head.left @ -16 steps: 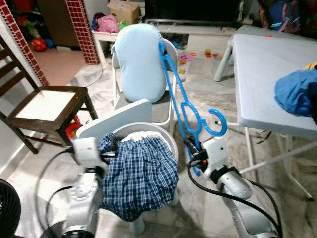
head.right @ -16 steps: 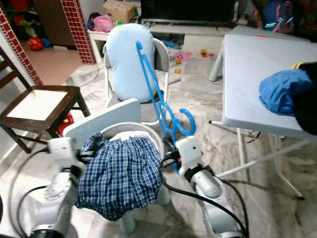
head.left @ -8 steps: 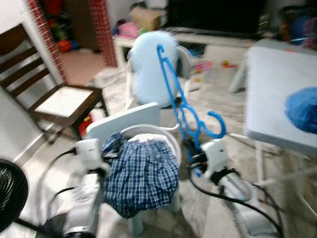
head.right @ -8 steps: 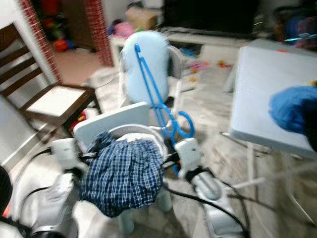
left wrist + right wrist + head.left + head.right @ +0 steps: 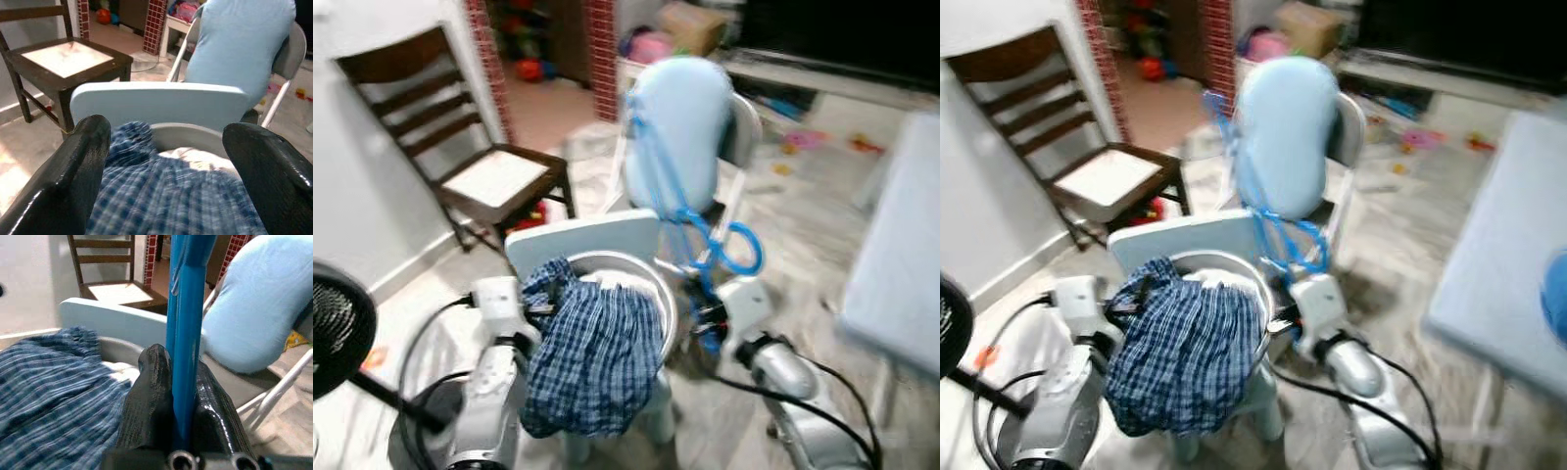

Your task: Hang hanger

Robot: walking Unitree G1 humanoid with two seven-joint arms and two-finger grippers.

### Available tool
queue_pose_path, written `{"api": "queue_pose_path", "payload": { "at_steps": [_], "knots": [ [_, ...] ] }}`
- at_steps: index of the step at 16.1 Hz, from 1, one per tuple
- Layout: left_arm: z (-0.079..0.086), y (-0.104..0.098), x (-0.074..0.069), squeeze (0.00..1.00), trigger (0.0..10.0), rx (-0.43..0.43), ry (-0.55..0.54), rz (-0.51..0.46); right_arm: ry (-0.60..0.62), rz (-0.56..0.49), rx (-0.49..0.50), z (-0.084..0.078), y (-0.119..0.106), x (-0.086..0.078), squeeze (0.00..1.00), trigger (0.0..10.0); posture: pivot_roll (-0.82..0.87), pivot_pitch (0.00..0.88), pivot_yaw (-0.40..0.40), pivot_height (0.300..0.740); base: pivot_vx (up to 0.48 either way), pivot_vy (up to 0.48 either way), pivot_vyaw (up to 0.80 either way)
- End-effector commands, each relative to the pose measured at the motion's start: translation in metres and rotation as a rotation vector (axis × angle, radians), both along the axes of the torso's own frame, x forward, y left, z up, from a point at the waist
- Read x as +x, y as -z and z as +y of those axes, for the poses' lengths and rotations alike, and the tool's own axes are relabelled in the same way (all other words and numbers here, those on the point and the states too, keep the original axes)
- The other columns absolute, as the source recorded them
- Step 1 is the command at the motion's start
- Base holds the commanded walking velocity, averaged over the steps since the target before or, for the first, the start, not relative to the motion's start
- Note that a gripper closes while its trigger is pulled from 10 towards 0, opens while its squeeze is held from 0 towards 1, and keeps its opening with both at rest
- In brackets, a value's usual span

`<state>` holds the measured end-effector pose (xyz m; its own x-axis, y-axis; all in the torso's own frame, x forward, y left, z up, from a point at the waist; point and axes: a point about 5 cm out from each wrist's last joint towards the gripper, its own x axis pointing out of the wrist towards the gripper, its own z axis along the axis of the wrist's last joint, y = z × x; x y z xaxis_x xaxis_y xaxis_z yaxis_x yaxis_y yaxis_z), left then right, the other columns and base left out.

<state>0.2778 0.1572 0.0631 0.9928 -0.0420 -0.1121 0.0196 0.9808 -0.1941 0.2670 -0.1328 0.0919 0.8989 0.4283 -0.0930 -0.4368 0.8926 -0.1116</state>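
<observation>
Mid-carry, the right claw (image 5: pixel 705 315) was clamped tight on the blue hanger (image 5: pixel 690 217), held upright beside the basket (image 5: pixel 658 284), the left claw (image 5: pixel 166 161) gaped empty over checked cloth (image 5: pixel 597 357); next, seemingly, finding a rail.

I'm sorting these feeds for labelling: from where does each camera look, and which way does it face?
Head stereo pair: forward and down at the small chair draped with plaid cloth; both arms show.
Left wrist: along the open left gripper over the cloth.
Right wrist: along the right gripper, shut on the blue hanger.
All share the cloth and the pale-blue cushion.
</observation>
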Motion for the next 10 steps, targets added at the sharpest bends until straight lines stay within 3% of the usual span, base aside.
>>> {"api": "queue_pose_path", "payload": {
  "at_steps": [1,10],
  "knots": [
    [0.0119,-0.0059,0.0013,0.0,10.0,0.019,-0.03,-0.019,-0.02,-0.029,0.02,0.0089,-0.0069,0.0025,0.0,10.0,-0.06,0.035,0.004,0.74,0.0,0.0,0.42],
    [0.0094,-0.007,-0.0004,0.0,10.0,0.017,-0.004,-0.039,0.01,-0.035,0.039,0.0066,-0.0078,0.0034,0.0,10.0,-0.05,0.043,-0.001,0.74,0.0,0.0,0.0]
  ]
}}
